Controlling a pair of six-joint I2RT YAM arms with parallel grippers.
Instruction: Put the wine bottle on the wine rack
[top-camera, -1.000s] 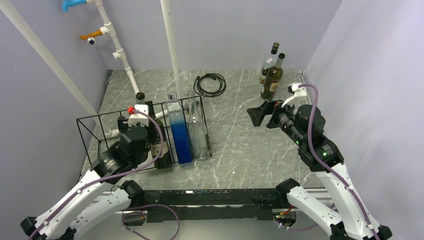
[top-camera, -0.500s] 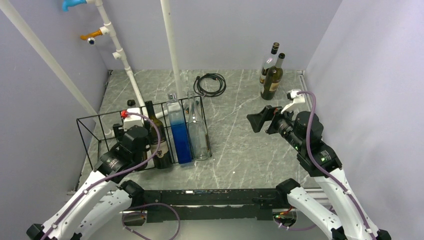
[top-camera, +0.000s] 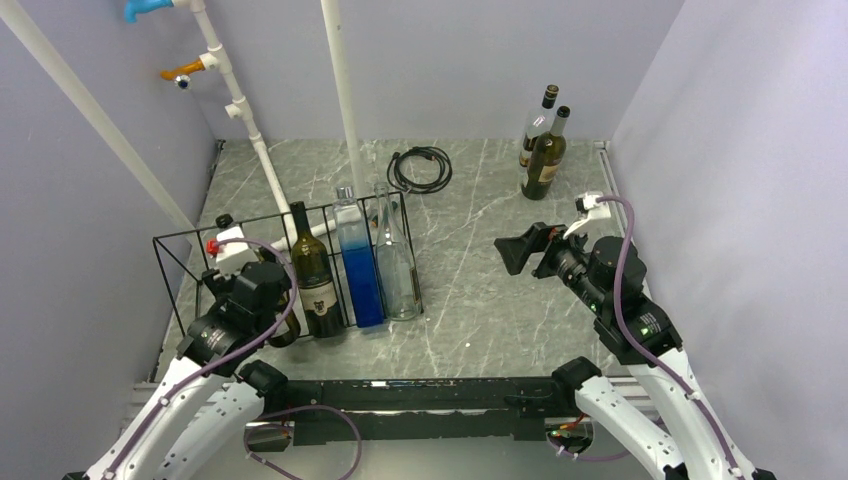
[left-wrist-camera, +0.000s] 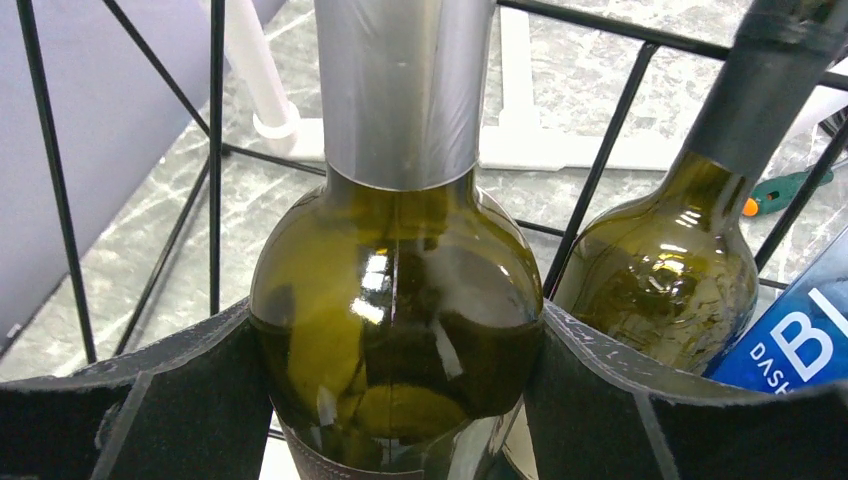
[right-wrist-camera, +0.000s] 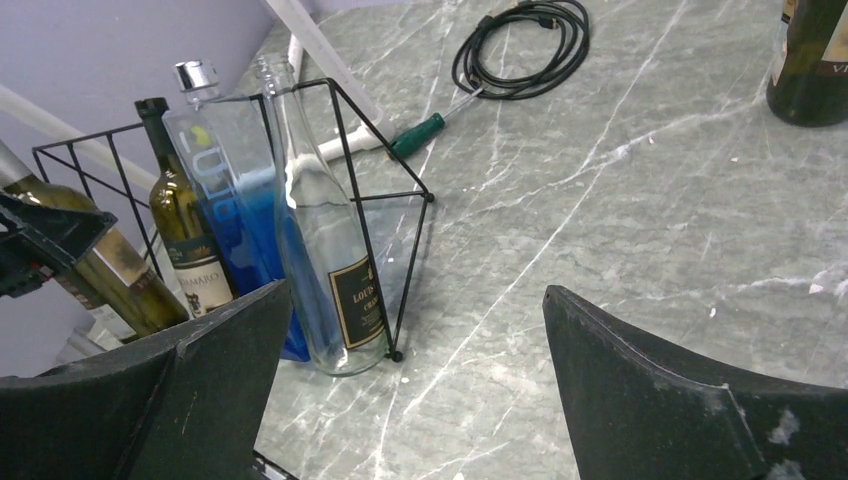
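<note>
Grey veined tabletop (top-camera: 470, 290) enclosed by plain lilac walls. A long, low black wire-grid wine rack (left-wrist-camera: 216, 150) is noted at the left side. An olive-green glass wine bottle with a grey foil neck (left-wrist-camera: 395, 290) is clamped at its shoulder by the left gripper (left-wrist-camera: 395, 400), both pads pressed against the glass. Its long axis is tilted, neck leaning toward the far left, within the rack's outline; whether its base is seated cannot be told. Just beside it on the right are recorded a dark green labelled bottle (top-camera: 314, 280), a blue square bottle (top-camera: 358, 270) and a clear glass bottle (top-camera: 396, 265). Free bays are judged to lie leftward, where the wires and the left wall crowd the path. Over bare table, well apart, the right gripper (right-wrist-camera: 415, 295) is held wide open and empty.
</note>
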